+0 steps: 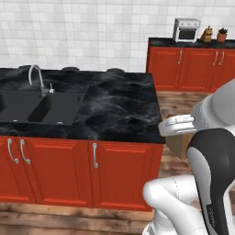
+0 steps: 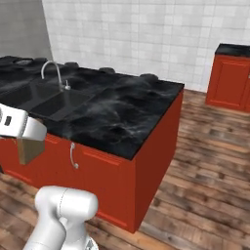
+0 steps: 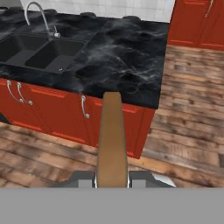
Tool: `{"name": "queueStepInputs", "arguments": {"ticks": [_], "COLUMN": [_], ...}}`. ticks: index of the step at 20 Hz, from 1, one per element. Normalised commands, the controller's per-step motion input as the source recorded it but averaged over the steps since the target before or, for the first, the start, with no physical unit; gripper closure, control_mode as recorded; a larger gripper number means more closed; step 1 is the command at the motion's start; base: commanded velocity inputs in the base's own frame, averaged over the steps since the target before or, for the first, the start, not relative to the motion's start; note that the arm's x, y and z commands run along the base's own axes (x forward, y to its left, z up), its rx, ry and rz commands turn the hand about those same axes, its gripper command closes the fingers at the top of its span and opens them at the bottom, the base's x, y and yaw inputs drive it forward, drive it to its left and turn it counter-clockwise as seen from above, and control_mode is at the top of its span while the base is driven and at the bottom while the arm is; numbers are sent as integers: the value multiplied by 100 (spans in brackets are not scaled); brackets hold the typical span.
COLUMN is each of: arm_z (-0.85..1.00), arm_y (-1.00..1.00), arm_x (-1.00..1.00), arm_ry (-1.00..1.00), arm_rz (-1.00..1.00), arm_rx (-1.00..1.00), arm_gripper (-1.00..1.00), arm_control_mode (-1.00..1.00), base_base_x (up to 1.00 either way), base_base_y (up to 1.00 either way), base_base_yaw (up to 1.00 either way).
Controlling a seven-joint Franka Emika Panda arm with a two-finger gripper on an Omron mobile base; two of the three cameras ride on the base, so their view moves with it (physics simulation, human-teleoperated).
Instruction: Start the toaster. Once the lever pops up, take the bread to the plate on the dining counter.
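Mid-carry: gripper (image 3: pixel 112 180) clamped on bread (image 3: pixel 112 135), slice edge-on between the jaws, black marble counter (image 3: pixel 131 57) ahead and below; next, likely locating the plate before lowering.

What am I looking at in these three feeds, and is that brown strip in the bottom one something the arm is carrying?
A white robot arm on a driving base. Two cameras ride behind it, left and right; the third sits on the hand. The gripper is shut on the bread, seen edge-on as that brown strip. Ahead is the dining counter, black marble over red panels, with a sink and faucet. A small oven stands on the far cabinets.
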Motion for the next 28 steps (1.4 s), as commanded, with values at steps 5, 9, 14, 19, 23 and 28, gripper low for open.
{"name": "queueStepInputs", "arguments": {"ticks": [5,9,14,19,23,28], "arm_z": [0,0,0,0,0,0], "arm_y": [0,0,0,0,0,0], "arm_x": [0,0,0,0,0,0], "arm_ry": [0,0,0,0,0,0], "arm_rz": [0,0,0,0,0,0], "arm_rx": [0,0,0,0,0,0], "arm_gripper": [100,100,100,100,100,100], "arm_control_mode": [100,100,100,100,100,100], "base_base_x": [0,0,4,20,50,76], "base_base_y": [-35,-97,-100,-100,-100,-100], "base_base_yaw": [23,13,12,11,15,19]}}
